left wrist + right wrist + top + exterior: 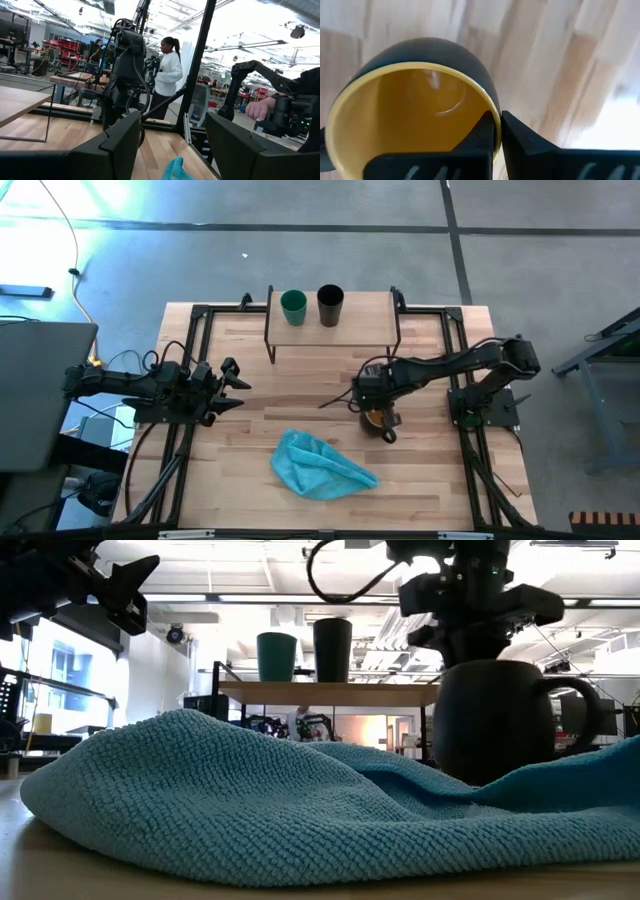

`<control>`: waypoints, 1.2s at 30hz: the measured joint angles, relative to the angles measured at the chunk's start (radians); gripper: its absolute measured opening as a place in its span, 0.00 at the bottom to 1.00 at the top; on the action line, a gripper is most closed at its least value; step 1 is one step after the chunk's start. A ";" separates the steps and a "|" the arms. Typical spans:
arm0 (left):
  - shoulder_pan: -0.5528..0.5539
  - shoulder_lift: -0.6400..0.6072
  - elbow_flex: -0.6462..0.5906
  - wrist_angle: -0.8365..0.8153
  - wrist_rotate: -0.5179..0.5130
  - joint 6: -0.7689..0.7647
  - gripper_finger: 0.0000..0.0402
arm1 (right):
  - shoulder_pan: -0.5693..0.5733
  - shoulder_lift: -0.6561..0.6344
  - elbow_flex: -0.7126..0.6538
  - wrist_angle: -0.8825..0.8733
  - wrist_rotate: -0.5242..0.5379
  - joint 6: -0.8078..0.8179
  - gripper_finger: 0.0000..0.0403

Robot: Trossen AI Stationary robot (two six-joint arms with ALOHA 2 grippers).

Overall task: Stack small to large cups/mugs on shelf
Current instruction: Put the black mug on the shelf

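Note:
The dark mug (381, 421) with a yellow-orange inside (415, 115) is on the right half of the tabletop, its handle (388, 436) toward the near edge. My right gripper (377, 412) is above it, shut on its rim. The small green cup (293, 306) and the taller black cup (330, 305) stand upright side by side on the shelf (360, 320) at the far edge. They also show in the low view, green cup (277, 655) and black cup (332, 648). My left gripper (235, 385) is open and empty at the table's left. My right gripper (497, 120) pinches the mug's rim (492, 106), one finger (482, 134) inside the mug and one (522, 135) outside its wall. The fingers come from above, pointing down. The mug (495, 720) is upright; the cloth hides its base, so I cannot tell if it is lifted.
A crumpled blue cloth (320, 465) lies near the front edge, just left of the mug. Black frame rails (195, 330) run along the table's left and right sides. People show in the room beyond the table (167, 75).

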 joint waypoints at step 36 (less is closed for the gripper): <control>0.000 0.000 0.000 -0.008 0.000 -0.001 0.53 | -0.230 -0.009 0.645 -0.594 0.058 0.072 0.00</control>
